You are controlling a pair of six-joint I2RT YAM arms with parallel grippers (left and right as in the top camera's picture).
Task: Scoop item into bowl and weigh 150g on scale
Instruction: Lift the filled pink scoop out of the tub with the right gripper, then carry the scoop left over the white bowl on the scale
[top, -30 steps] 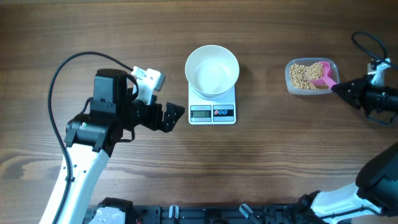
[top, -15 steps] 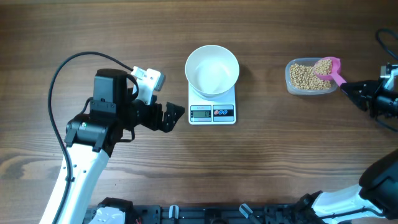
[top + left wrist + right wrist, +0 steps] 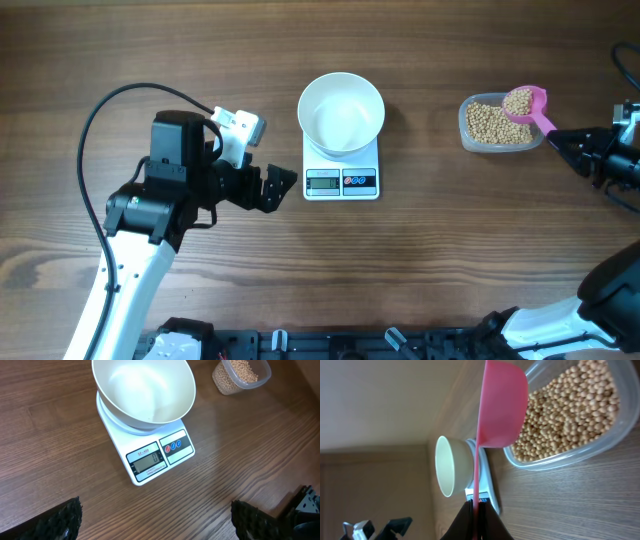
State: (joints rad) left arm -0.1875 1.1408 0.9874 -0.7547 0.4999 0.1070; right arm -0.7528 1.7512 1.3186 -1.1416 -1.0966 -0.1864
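Pinching scoop handle in right gripper; holding scoop, heaped with beans, above tub near table's right edge. Resting bowl on scale, mid-table. Holding left gripper spread wide, left of scale, apart.

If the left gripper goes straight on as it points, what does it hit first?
Likely the scale, at its display end, before the bowl; how high the left gripper sits is unclear.

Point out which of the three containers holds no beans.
The white bowl on the scale: its inside is bare, while the clear tub and the pink scoop both hold beans.
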